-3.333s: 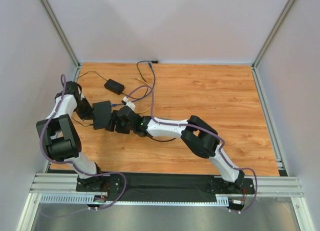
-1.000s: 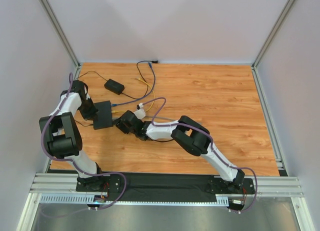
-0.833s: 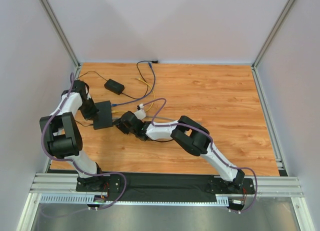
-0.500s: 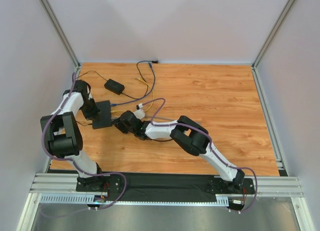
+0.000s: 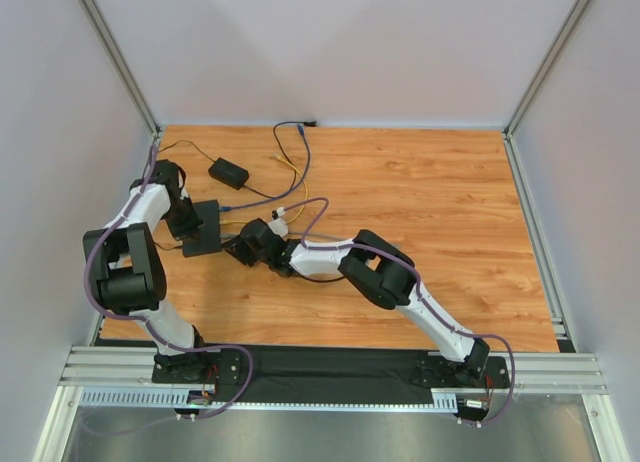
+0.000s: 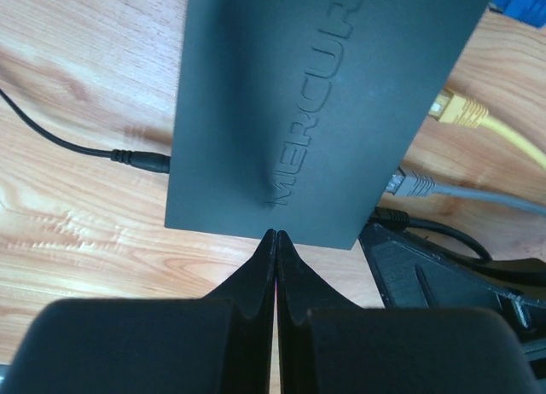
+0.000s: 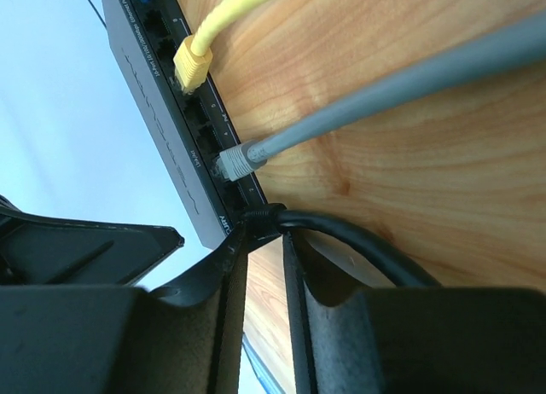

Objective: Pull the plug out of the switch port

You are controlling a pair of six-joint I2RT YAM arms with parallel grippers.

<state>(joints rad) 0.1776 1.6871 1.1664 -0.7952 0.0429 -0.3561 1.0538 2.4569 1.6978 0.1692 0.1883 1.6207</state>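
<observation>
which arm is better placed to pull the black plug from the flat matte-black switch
Right: the right gripper flanks the black cable plug at the flat matte-black switch's end socket. The left gripper is shut, tips at a socketless edge.

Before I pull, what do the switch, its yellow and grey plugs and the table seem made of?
Switch: likely moulded plastic, matte black, lettering moulded into its top. Yellow plug and grey plug: probably plastic boots, ribbed with a dull sheen. Table: wood-grain top, faintly glossy; laminate or real wood, I cannot tell.
</observation>
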